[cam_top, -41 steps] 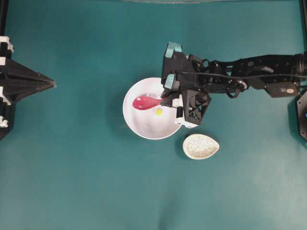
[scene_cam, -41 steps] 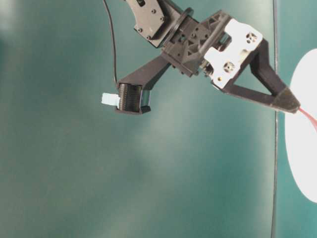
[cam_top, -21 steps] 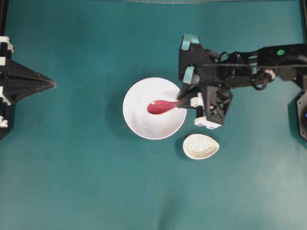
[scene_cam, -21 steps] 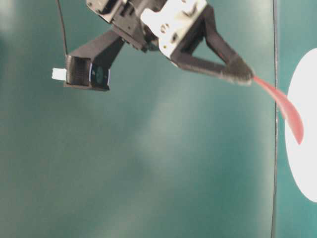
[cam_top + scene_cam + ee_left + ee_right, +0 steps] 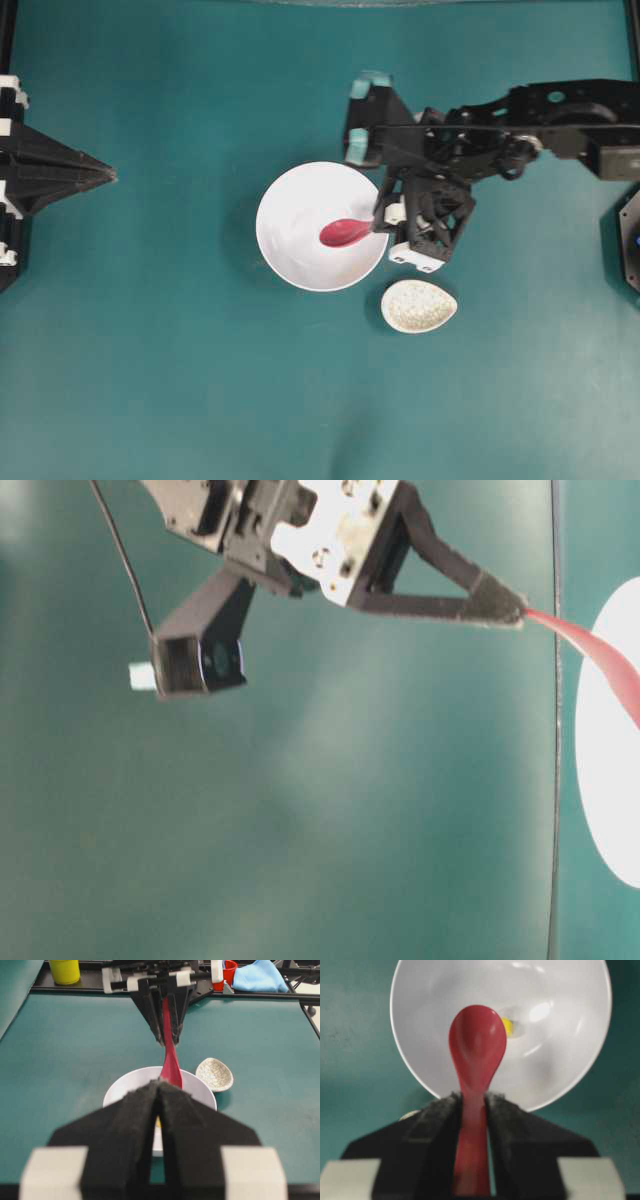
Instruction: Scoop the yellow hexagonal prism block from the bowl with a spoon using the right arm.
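The white bowl (image 5: 300, 255) stands mid-table. My right gripper (image 5: 378, 218), on the teal-taped arm, hovers at the bowl's right rim and is shut on the handle of the pink-red spoon (image 5: 345, 233). The scoop hangs over the right part of the bowl. In the right wrist view the spoon (image 5: 477, 1045) shows an empty scoop. The yellow hexagonal prism block (image 5: 507, 1026) lies on the bowl (image 5: 560, 1060) floor, peeking out just right of the scoop. From overhead the spoon hides the block. My left gripper (image 5: 100, 176) rests shut at the far left edge, well away.
A speckled oval spoon rest (image 5: 419, 305) lies just below-right of the bowl, under the right wrist. In the left wrist view a yellow cup (image 5: 65, 970), a red cup (image 5: 229, 970) and a blue cloth (image 5: 260, 975) sit along the far table edge.
The right gripper drew the spoon rightward across the bowl, lifted it, then shifted slightly back left. The block, seen overhead beside the spoon before, is now hidden there. The left arm stayed still.
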